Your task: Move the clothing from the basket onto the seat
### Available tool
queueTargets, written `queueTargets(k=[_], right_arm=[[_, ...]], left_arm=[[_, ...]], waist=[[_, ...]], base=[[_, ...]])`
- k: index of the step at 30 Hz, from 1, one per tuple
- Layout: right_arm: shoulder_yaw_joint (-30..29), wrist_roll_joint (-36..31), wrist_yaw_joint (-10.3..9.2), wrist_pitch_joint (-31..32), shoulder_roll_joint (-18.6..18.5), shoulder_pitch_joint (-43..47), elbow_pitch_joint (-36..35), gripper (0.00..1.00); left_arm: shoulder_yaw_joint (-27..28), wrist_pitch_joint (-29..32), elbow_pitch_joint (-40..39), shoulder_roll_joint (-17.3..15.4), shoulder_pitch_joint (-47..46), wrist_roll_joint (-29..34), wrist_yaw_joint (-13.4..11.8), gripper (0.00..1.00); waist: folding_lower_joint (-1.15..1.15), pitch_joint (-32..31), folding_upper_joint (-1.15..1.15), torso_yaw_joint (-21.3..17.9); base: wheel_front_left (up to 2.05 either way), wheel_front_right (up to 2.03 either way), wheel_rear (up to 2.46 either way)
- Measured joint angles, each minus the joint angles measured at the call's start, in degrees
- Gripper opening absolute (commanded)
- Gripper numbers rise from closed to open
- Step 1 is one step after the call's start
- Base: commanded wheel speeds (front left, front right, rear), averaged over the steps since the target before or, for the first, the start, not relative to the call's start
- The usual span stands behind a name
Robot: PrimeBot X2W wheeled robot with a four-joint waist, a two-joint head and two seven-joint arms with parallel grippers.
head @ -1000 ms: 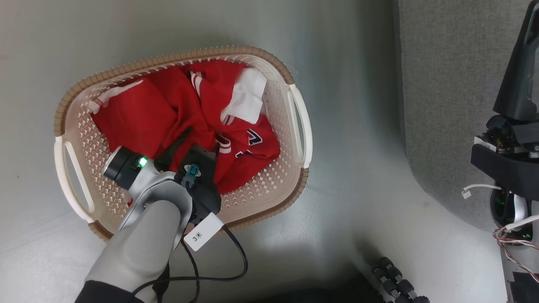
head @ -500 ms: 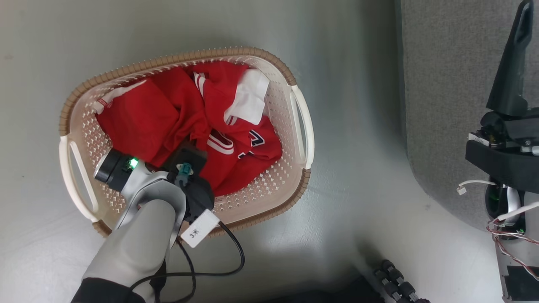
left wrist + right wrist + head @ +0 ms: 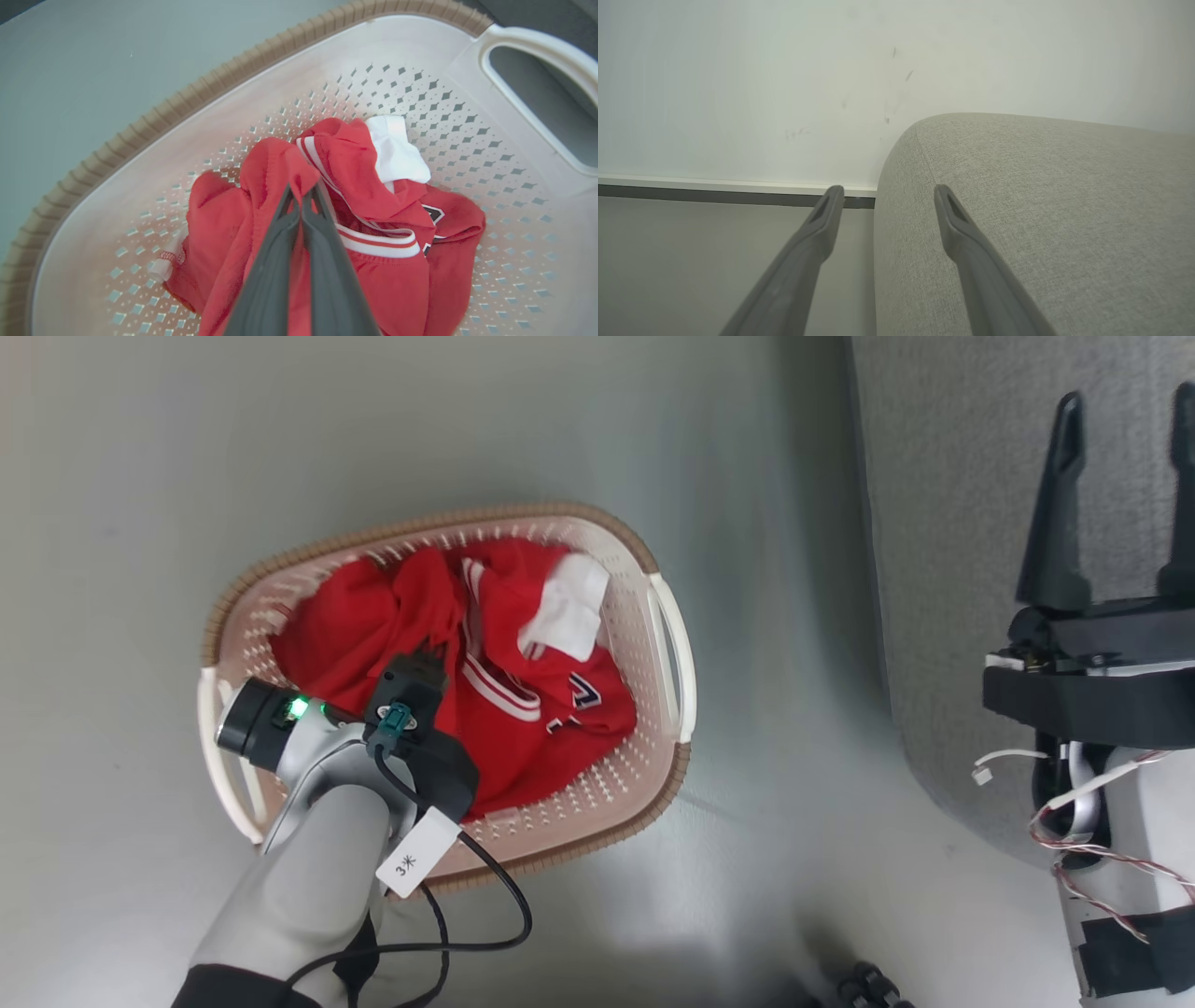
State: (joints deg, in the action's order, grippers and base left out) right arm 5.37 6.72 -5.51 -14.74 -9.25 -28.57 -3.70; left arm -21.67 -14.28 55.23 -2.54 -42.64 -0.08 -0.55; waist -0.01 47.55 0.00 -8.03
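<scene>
1. We judge the task to be at its first pick. No red fabric lies on the part of the large light grey woven-fabric sofa seat (image 3: 1041, 210) that we can see.
2. All the soft bright red clothing with white bands (image 3: 373, 186) lies bunched inside the cream-white perforated plastic basket with the brown rim (image 3: 616, 775). The basket stands on the pale floor (image 3: 794, 756), apart from the seat.
3. Our left gripper (image 3: 301, 196) is down in the basket, its two dark fingers pressed together on a fold of the red fabric. The fold peaks up at the tips, so we take the grasp as made and the lift as not yet done.
4. Our right gripper (image 3: 1128, 394) hovers by the seat with its fingers spread apart, holding nothing.
5. Left to do: raise the pinched piece clear of the rim, carry it across to the seat and let go there. We cannot tell how many garments make up the heap, so more picks may follow.
</scene>
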Motion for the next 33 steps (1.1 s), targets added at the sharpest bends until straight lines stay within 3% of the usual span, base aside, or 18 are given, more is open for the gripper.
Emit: queueTargets(k=[8, 18, 33], right_arm=[[0.4, 0.1, 1.29, 0.0, 0.2, 0.1, 4.5, 1.00], [0.4, 0.4, 2.49, 0.0, 0.4, 0.4, 9.8, 1.00], [0.9, 1.3, 4.02, 0.0, 2.3, 1.4, 16.8, 1.00]], left_arm=[[-1.2, 0.0, -3.5, 0.1, 1.3, -2.5, 3.1, 0.00], [-3.7, 0.0, -12.2, 0.2, 2.2, -6.8, 4.6, 0.00], [-0.8, 0.0, -18.9, 0.0, 2.2, -8.8, 6.1, 0.00]], waist=[[0.00, -5.6, 0.00, 1.6], [0.00, -12.8, 0.00, 4.4], [0.00, -23.6, 0.00, 7.1]], base=[[0.00, 0.00, 0.00], [0.00, 0.00, 0.00], [0.00, 0.00, 0.00]])
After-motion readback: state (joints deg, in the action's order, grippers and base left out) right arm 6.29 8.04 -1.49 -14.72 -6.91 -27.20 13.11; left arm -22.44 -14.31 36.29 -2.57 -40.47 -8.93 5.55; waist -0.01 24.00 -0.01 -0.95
